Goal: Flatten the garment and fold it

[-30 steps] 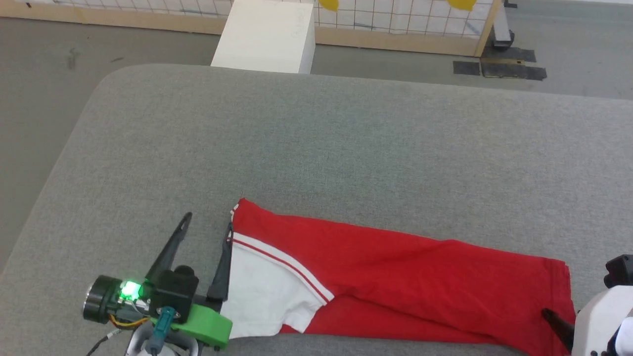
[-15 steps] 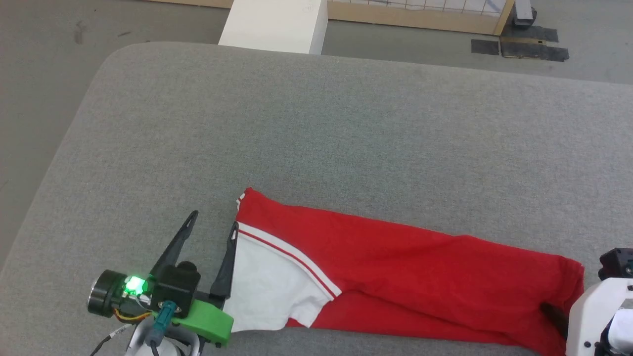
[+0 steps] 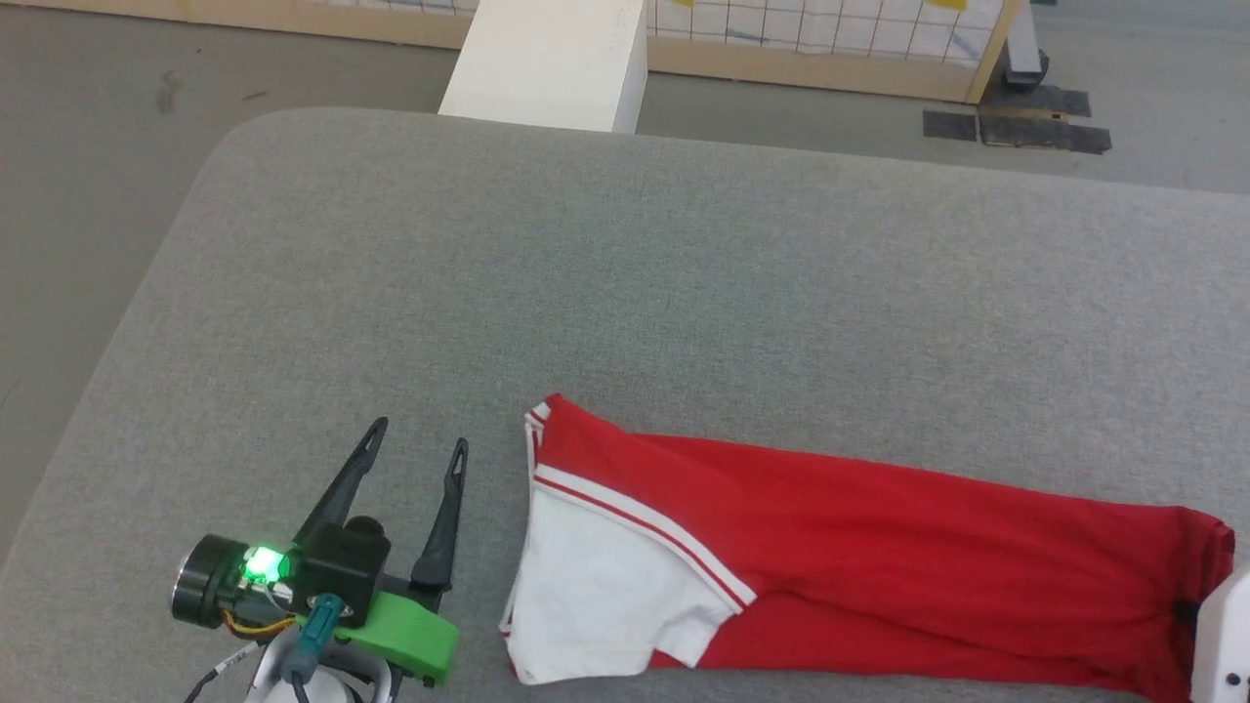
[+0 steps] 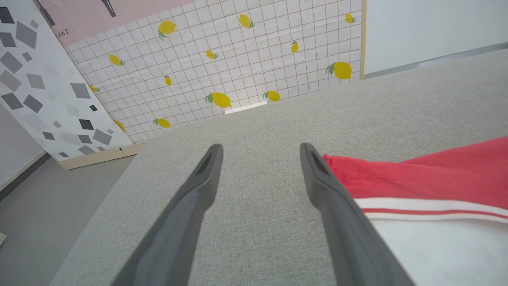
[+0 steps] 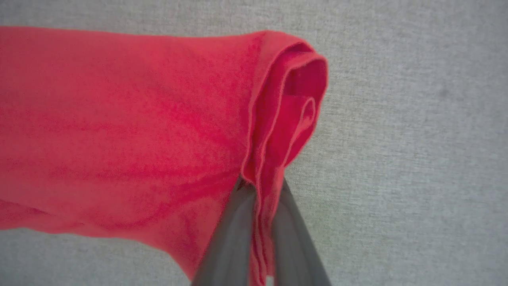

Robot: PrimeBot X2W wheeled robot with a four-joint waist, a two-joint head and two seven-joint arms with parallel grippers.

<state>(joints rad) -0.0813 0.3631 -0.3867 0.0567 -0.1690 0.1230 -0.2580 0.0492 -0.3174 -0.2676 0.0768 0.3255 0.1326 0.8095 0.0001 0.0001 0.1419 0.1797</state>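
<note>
The garment [image 3: 879, 547] is a red shirt lying in a long narrow strip along the front of the grey table [image 3: 635, 273]. Its white sleeve [image 3: 605, 596] with red-white trim is at the left end. My left gripper [image 3: 418, 437] stands open just left of the sleeve, a small gap apart from it. In the left wrist view the left gripper [image 4: 261, 149] has bare table between its fingers and the garment [image 4: 436, 174] beside the right finger. My right gripper [image 5: 260, 182] is shut on the bunched hem of the garment [image 5: 139, 119] at its right end.
A white box [image 3: 552, 59] stands on the floor behind the table's far edge. A lemon-patterned grid panel [image 4: 238, 59] lines the back. The table's rounded left corner [image 3: 225, 146] drops to grey floor. Dark tape patches [image 3: 1016, 127] mark the floor at the far right.
My right gripper has shut on the hem, and the garment has slid to the right, opening a gap between the sleeve and my left gripper. The head camera has shifted a little.
</note>
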